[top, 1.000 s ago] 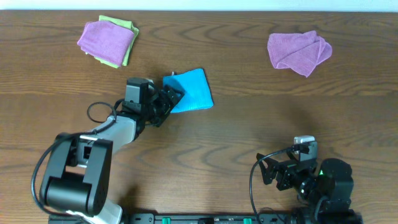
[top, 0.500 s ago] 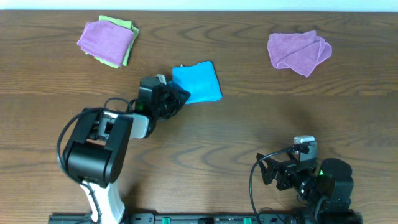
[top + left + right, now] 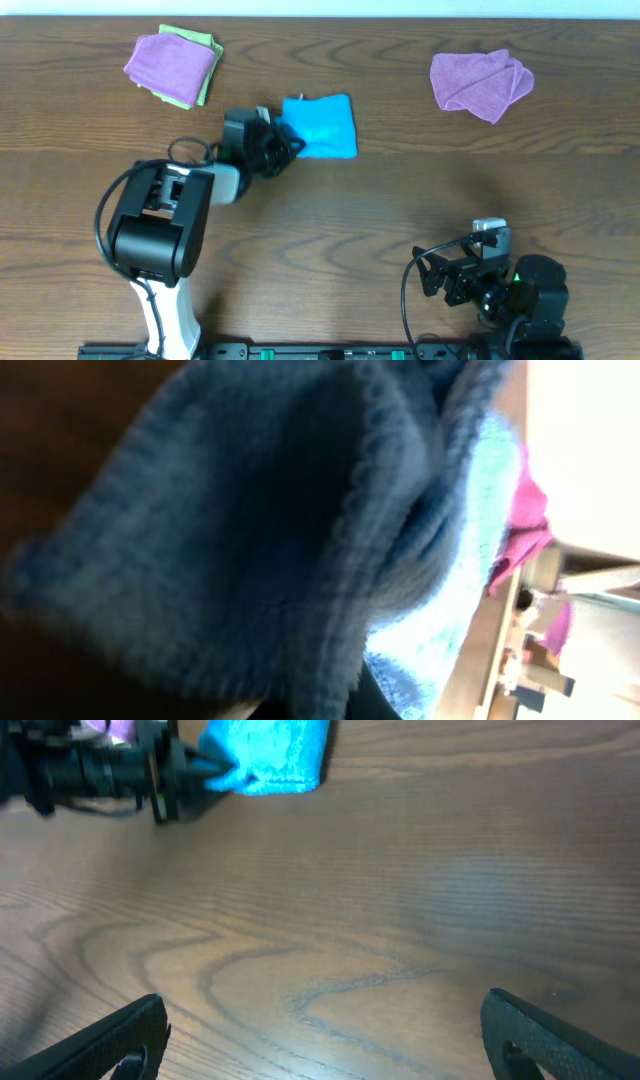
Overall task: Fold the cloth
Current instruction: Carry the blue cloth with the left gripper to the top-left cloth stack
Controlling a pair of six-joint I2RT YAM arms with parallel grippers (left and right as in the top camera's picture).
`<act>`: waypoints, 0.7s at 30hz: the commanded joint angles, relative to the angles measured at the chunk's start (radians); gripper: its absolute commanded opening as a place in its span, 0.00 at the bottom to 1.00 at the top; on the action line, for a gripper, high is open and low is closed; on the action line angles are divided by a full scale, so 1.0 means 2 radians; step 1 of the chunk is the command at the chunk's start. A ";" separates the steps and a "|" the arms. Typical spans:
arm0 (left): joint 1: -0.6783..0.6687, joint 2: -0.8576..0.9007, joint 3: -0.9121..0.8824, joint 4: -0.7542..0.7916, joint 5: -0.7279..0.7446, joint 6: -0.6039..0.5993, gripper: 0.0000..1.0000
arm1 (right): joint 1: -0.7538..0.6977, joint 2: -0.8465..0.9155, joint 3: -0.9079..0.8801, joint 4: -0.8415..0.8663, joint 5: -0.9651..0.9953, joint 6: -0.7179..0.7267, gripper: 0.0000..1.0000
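The sky-blue cloth (image 3: pixel 325 125) lies folded on the wooden table, just behind centre. My left gripper (image 3: pixel 288 143) is at its near-left edge, shut on that edge. The left wrist view is a little over half filled by the cloth (image 3: pixel 250 530), bunched up close and shadowed. In the right wrist view, the cloth (image 3: pixel 270 755) and the left gripper (image 3: pixel 200 770) show far off at the upper left. My right gripper (image 3: pixel 425 278) is held well above the table at the front right, open and empty, its fingers (image 3: pixel 110 1040) wide apart over bare wood.
A purple cloth (image 3: pixel 170 65) lies on a lime-green cloth (image 3: pixel 207 45) at the back left. A crumpled purple cloth (image 3: pixel 480 82) sits at the back right. The left arm's base (image 3: pixel 227 350) stands at the front left.
My left gripper has shut on the cloth's edge and swung rightward and towards the back. The cloth has shifted right and turned with it. The right arm has not moved.
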 commanded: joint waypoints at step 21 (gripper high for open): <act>0.162 -0.008 0.419 -0.280 -0.115 0.077 0.06 | -0.004 -0.003 -0.002 0.000 -0.002 0.005 0.99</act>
